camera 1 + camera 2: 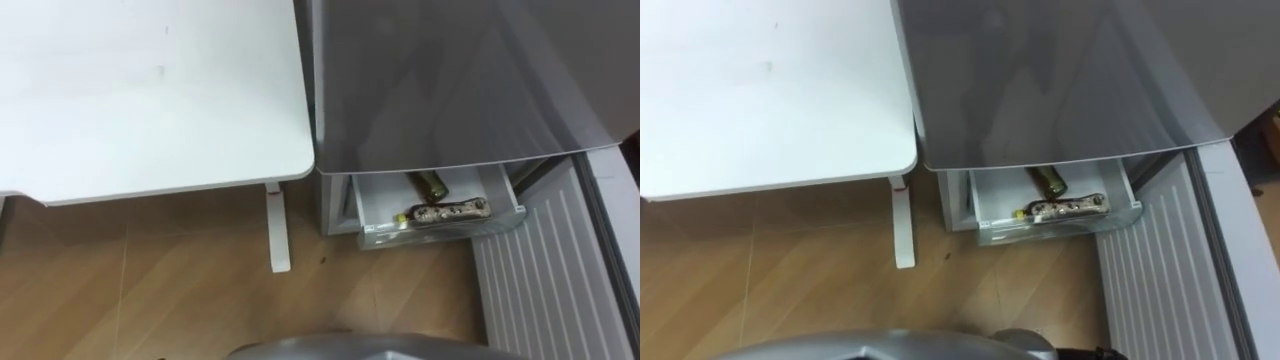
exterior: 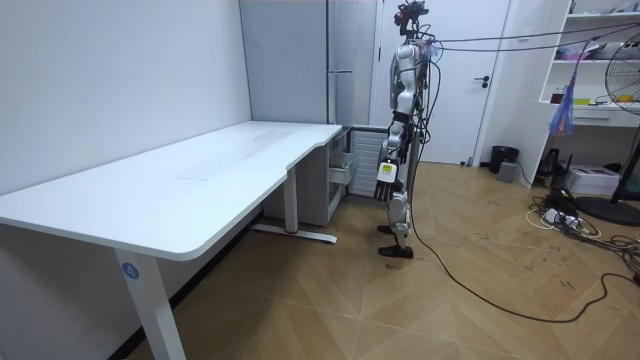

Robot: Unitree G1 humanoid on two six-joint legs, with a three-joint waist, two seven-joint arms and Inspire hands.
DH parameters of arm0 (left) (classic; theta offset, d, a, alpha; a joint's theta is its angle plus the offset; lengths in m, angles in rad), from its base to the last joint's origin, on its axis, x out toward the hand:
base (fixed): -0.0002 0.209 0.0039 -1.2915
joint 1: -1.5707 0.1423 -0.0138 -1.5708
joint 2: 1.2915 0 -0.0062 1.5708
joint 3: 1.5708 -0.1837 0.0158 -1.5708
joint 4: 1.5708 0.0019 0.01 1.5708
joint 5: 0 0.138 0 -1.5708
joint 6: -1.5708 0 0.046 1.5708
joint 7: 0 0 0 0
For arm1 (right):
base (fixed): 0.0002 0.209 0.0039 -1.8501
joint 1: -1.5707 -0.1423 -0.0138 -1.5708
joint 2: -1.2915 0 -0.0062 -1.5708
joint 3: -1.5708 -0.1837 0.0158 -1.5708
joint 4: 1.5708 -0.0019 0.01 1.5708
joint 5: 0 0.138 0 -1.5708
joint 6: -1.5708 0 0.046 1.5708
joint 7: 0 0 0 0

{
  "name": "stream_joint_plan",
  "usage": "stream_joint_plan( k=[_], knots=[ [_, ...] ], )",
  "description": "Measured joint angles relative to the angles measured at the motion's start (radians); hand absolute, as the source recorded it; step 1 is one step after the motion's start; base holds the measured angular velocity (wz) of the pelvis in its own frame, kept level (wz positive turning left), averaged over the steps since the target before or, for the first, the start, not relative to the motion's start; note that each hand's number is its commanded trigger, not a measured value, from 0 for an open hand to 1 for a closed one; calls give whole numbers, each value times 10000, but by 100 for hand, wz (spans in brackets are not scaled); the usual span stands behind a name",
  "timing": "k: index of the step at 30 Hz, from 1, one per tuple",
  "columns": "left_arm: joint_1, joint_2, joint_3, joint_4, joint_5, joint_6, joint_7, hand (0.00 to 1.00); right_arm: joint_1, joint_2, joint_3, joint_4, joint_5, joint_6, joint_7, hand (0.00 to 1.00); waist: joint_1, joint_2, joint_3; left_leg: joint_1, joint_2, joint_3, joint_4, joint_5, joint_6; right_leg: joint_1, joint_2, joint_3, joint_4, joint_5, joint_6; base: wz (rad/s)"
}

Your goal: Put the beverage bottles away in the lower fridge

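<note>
The left hand (image 2: 385, 168) hangs by the robot's thigh; it is open. Two bottles (image 1: 447, 212) lie in the open lower drawer (image 1: 378, 205) of the fridge (image 1: 450, 80). They are probably rigid, smooth and inclined to roll, so best clasped around the mid-body.

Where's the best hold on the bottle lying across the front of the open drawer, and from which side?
Probably around its middle, from straight above: the bottle lies on its side across the drawer, close behind the front wall, so only its top is free.
</note>
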Motion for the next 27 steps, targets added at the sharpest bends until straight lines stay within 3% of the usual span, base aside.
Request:
stream_joint_plan(
  k=[5, 10, 15, 18, 21, 25, 27],
  knots=[
    [41, -44, 0, -4, 157, 68, -129, 0, -16, 58, -168, 30, 623, 12, -9, 0, -25, 32, -19, -16, -14, 1, 16, 0, 1, -24, -21, 12, 8, -14, 9, 0],
    [-31, -68, -184, -3, 119, 61, -132, 0, -98, 105, -282, 38, 2473, 151, -29, 0, -56, 100, -48, -279, -19, -30, 38, -4, 9, -359, -28, 1, 80, -35, 5, 2],
    [-498, -154, -187, 206, -227, -76, -134, 0, -899, 130, -1276, 268, 5098, 169, -328, 0, -54, 304, -88, -1289, -22, -124, 563, 2, 13, -1123, -90, -122, 340, 56, -54, 5],
    [-1029, -158, -184, 563, -888, -206, -87, 0, -1778, 129, -1966, 274, 6914, 57, -622, 0, -28, 498, -22, -1903, -28, -125, 778, 26, 39, -1755, -132, -165, 515, 105, -95, 0],
    [-1415, -129, -198, 811, -1315, -344, -49, 0, -2653, 111, -2215, 195, 8126, -66, -732, 0, 52, 600, -13, -2426, -24, -32, 888, 83, 50, -2343, -169, -165, 699, 189, -136, -7],
    [-1878, 4, -192, 1226, -1607, -554, -48, 0, -3594, 14, -2634, 260, 9098, -240, -705, 0, 271, 534, 60, -3227, -27, 15, 1153, 130, 60, -3245, -226, -141, 1124, 233, -184, -6],
    [-1883, 71, -282, 1239, -1621, -663, -39, 0, -4001, -187, -2869, 135, 9512, -275, -595, 0, 383, 499, 114, -3901, -48, -31, 1507, 128, 63, -3948, -333, -347, 1544, 230, -190, 2]
  ],
)
